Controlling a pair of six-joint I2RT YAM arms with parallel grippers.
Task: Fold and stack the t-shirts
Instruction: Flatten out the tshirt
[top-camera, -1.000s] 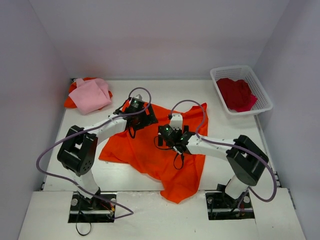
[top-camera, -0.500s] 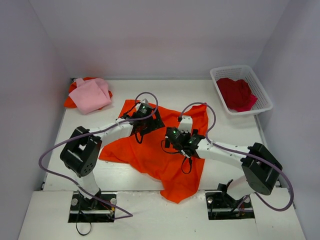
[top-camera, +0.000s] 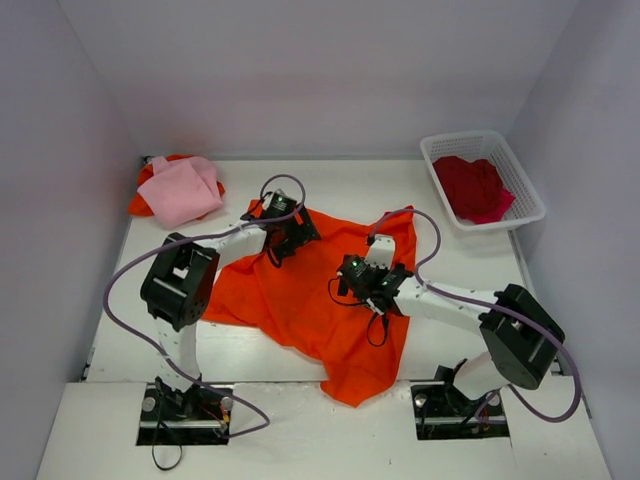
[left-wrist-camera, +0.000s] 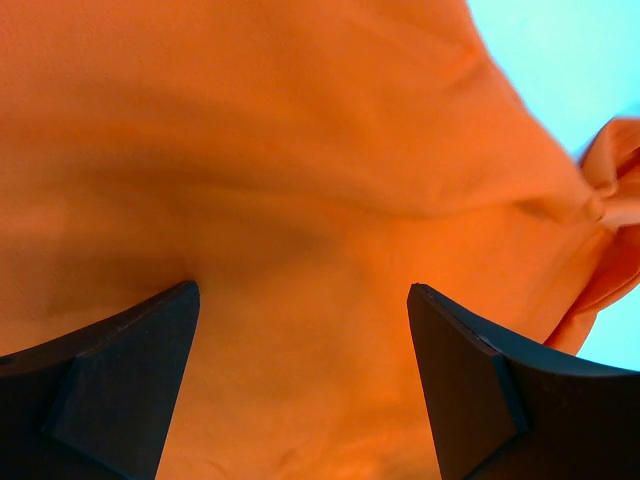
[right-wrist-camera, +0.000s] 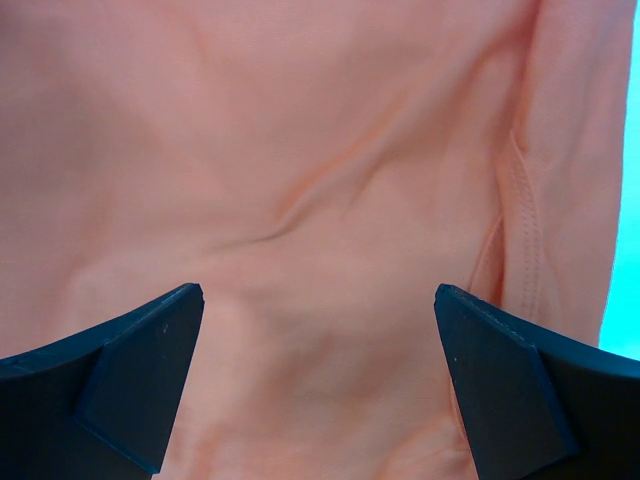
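**Both tools spread wide over the orange shirt**

The orange t-shirt (top-camera: 300, 305) is soft, matte cloth, lying open and rumpled in a rough, uneven diamond across the middle of the surface (top-camera: 455, 265), with one corner trailing toward the near edge. Shallow creases run through it. In the left wrist view its far edge bunches into a small twisted fold at the right. In the right wrist view the cloth looks washed out to a pale peach, and a stitched seam runs down its right side.

The left tool (top-camera: 283, 230) hangs over the shirt's far left part, its dark fingers (left-wrist-camera: 120, 390) well apart with nothing but cloth showing between them. The right tool (top-camera: 372, 262) sits over the far right part of the shirt, its jaws likewise wide, and its fingers (right-wrist-camera: 130, 380) frame a creased stretch of fabric. Whether either one touches the cloth cannot be told.

The pink t-shirt (top-camera: 182, 190) lies roughly folded at the far left corner. The crimson t-shirt (top-camera: 472, 187) is crumpled inside the white lattice basket (top-camera: 440, 146) at the far right (a rectangular plastic one, set at an angle). The surface is plain white, enclosed by pale, bare walls (top-camera: 320, 70).
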